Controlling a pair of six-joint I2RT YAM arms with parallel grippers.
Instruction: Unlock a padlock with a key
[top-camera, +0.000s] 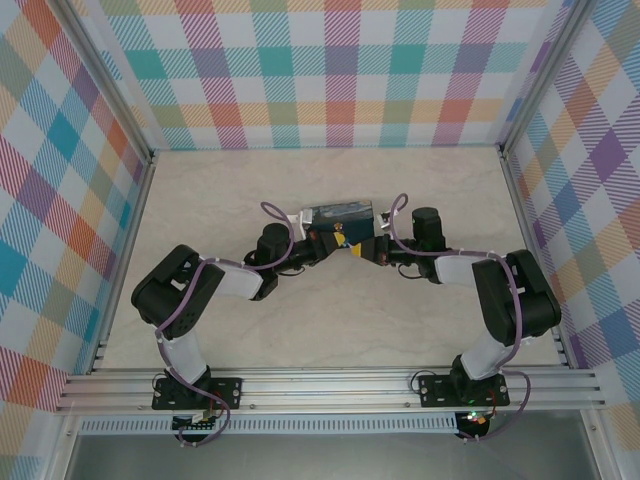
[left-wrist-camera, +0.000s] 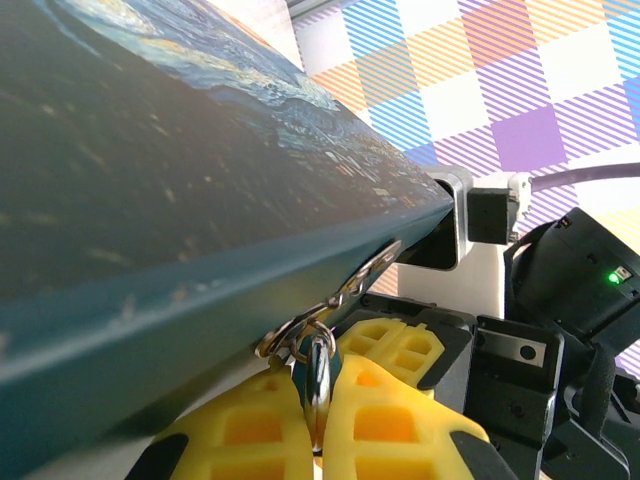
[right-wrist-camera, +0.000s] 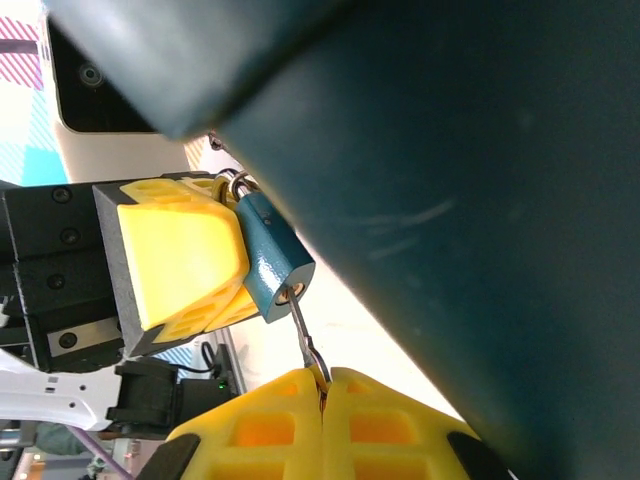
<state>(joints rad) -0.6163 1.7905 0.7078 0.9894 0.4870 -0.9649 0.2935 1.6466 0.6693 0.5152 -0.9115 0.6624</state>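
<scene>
Blue and small, the padlock (right-wrist-camera: 268, 255) is hanging from the metal hasp (left-wrist-camera: 345, 298) on the near side of the painted tin (top-camera: 340, 212). The tin is lying around the middle of the counter (top-camera: 330, 330), a little toward its far edge. The left claw (left-wrist-camera: 320, 415) is clamping its yellow fingers (left-wrist-camera: 250, 430) shut on the padlock, with the silvery shackle (left-wrist-camera: 318, 365) showing between them. The right claw (right-wrist-camera: 325, 385) is pinching the key (right-wrist-camera: 305, 335) between its closed fingers (right-wrist-camera: 400, 425). The key's thin shaft is reaching up to the keyhole in the padlock's end face, and its tip is sitting at or in the hole. Both arms are meeting nose to nose just in front of the tin, well away from the counter's side edges.
</scene>
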